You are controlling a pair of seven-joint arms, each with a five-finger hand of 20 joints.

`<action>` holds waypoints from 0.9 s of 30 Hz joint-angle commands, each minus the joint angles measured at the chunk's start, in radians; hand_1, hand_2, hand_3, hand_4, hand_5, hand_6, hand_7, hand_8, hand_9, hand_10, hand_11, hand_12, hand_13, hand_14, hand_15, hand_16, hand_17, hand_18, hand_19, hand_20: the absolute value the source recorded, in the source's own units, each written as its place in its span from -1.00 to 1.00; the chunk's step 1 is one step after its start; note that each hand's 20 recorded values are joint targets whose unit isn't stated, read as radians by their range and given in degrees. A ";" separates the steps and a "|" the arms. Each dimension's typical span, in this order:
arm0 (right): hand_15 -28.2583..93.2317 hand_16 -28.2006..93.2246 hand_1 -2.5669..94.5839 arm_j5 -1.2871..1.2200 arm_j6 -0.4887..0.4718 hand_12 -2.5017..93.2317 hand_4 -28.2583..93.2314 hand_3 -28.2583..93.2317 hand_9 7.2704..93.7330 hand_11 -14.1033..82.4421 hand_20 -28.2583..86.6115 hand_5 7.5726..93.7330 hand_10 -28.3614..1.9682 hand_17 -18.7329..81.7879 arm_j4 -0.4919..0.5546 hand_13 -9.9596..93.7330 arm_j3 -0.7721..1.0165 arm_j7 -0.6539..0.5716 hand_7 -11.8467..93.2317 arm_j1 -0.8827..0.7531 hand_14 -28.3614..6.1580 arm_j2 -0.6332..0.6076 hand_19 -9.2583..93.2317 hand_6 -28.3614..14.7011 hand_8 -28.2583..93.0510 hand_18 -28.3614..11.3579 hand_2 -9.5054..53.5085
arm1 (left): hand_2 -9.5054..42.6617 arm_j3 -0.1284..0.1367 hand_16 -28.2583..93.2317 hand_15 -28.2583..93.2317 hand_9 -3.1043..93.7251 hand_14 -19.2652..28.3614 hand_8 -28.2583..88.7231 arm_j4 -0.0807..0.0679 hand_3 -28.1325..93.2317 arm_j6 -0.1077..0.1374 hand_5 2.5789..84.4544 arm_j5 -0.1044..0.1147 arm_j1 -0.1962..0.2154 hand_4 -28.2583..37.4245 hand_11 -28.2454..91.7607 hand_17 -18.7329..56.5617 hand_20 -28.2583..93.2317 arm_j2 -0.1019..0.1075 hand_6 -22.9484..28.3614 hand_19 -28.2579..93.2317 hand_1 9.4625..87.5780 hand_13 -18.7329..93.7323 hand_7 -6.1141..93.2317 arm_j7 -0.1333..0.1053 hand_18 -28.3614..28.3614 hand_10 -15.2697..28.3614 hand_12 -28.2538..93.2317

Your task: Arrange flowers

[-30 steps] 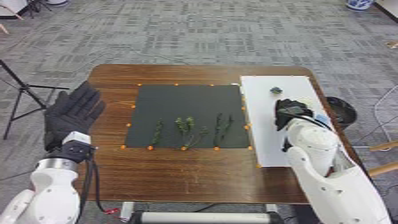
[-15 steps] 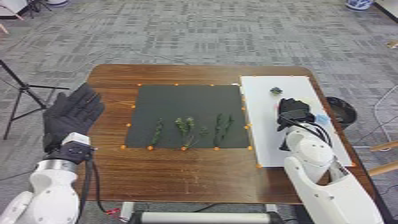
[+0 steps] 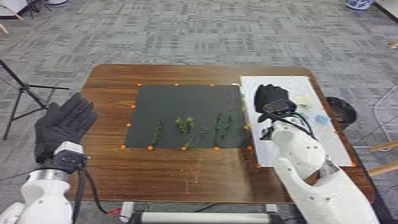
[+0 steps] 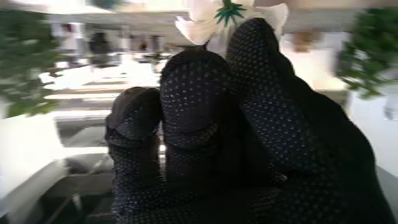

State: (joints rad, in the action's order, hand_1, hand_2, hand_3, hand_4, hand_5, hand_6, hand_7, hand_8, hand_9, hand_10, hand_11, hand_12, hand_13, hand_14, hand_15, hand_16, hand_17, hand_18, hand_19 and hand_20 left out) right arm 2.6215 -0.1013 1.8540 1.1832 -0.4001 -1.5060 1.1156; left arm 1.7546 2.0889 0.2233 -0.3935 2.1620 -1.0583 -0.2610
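Over white board [image 3: 293, 81] | right hand [image 3: 270, 95]: closure, hold unclear; near white flower [image 4: 197, 31] | green stems [image 3: 186, 129] on dark mat [image 3: 182, 102] alongside

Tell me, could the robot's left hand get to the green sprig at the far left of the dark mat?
Probably yes. The left hand is open near that side of the table, with nothing between it and the leftmost sprig. The right hand is away over the white board.
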 commanded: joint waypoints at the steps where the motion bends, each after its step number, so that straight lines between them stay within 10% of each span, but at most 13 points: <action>1: 0.39 0.13 0.37 -0.080 -0.006 -0.26 -1.00 0.54 0.77 -0.61 0.17 0.71 0.39 0.23 0.006 0.69 -0.113 0.091 -0.29 0.121 0.40 0.088 0.90 0.32 -0.41 -0.70 -1.00 | 0.09 0.029 -0.63 -0.13 -0.17 0.40 -0.68 0.011 0.61 0.009 0.05 0.011 0.053 -1.00 -0.17 -0.67 -0.41 -0.026 0.24 0.13 -0.56 -0.17 -0.65 -0.011 0.52 0.37 -0.42; 15: 0.37 0.15 0.35 -0.328 -0.110 -0.25 -1.00 0.57 0.75 -0.61 0.17 0.67 0.40 0.20 -0.022 0.65 -0.266 0.211 -0.23 0.233 0.43 0.227 0.87 0.34 -0.43 -0.62 -1.00 | 0.10 0.047 -0.63 -0.13 -0.17 0.40 -0.68 0.024 0.61 0.010 0.05 0.017 0.109 -1.00 -0.17 -0.67 -0.40 -0.049 0.24 0.13 -0.56 -0.16 -0.65 -0.039 0.52 0.37 -0.42; 27: 0.31 0.19 0.34 -0.123 -0.263 -0.25 -1.00 0.57 0.72 -0.60 0.17 0.63 0.41 0.17 -0.223 0.61 -0.281 0.413 -0.16 0.252 0.50 0.459 0.81 0.34 -0.46 -0.57 -1.00 | 0.10 0.028 -0.63 -0.12 -0.17 0.40 -0.68 0.005 0.61 0.001 0.05 0.013 0.066 -1.00 -0.17 -0.67 -0.40 -0.040 0.23 0.13 -0.56 -0.16 -0.65 -0.043 0.52 0.36 -0.42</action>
State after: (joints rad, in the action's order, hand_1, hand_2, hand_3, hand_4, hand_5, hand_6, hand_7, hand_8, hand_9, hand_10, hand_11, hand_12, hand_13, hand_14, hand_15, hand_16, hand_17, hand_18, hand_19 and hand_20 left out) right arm 2.3934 -0.2427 1.6827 0.9017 -0.0556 -1.2544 1.4377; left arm 1.7879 2.1054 0.2266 -0.3819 2.2526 -1.0999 -0.3101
